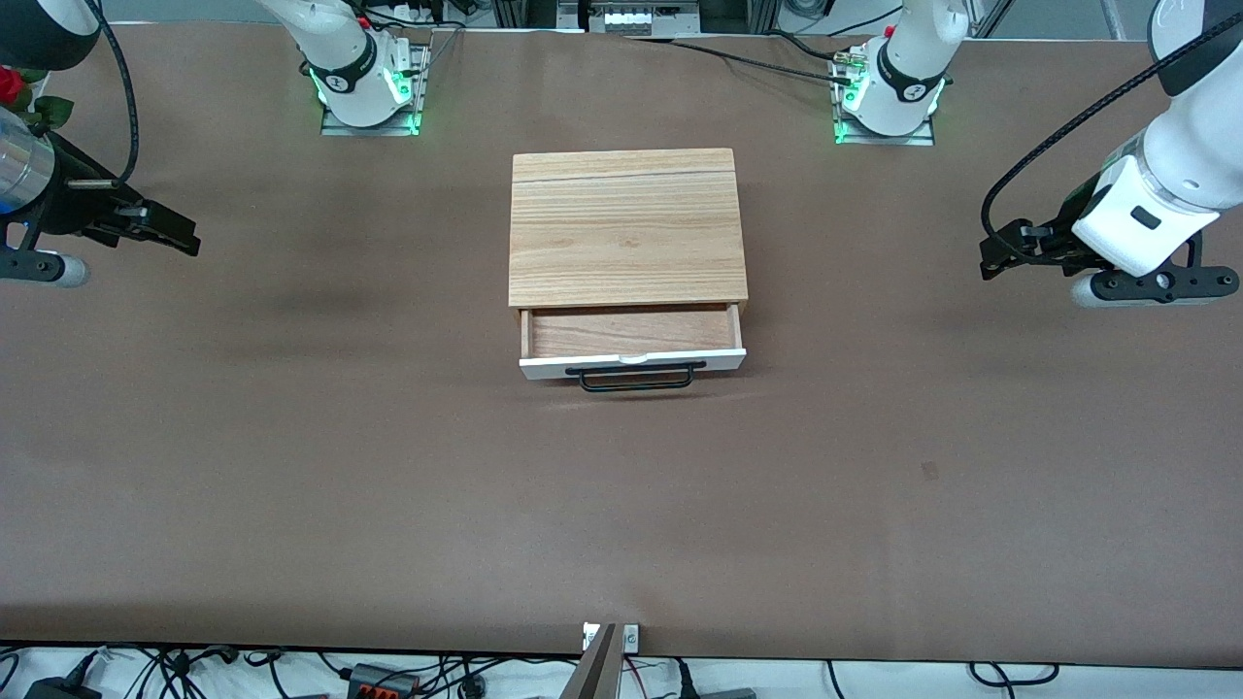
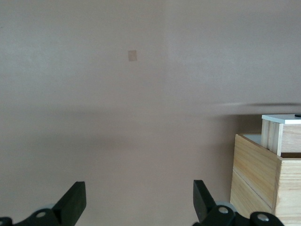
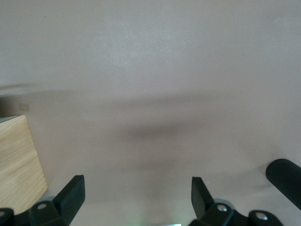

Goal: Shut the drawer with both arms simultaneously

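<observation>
A: Where the brown tabletop lies nearest the front camera, what is listed?

B: Bare brown surface only. Next, farther in, the long black bar handle, fixed to the white front panel of the shallow wide drawer.

A: Condition of the drawer?

B: Pulled partway out; light wood-grain bottom exposed. It projects toward the front camera from the light wooden box casing, which sits at the middle of the tabletop, between the two arms' ends.

A: Entry for the left arm?

B: Large white jointed left arm, black cable attached, reaching in from the left arm's end of the tabletop. Its black two-finger left pincer hangs over bare tabletop, well apart from the casing. In the left wrist view the left pincer is spread wide, nothing between the fingers; a corner of the casing and the drawer shows off to one side.

A: And the right?

B: White right arm, same make. Black right pincer over bare tabletop at the right arm's end, likewise well clear of the casing. The right wrist view shows it spread wide and empty, with an edge of the casing in frame.

A: Farthest items?

B: Both arm bases, green-lit, along the tabletop's edge farthest from the front camera.
</observation>
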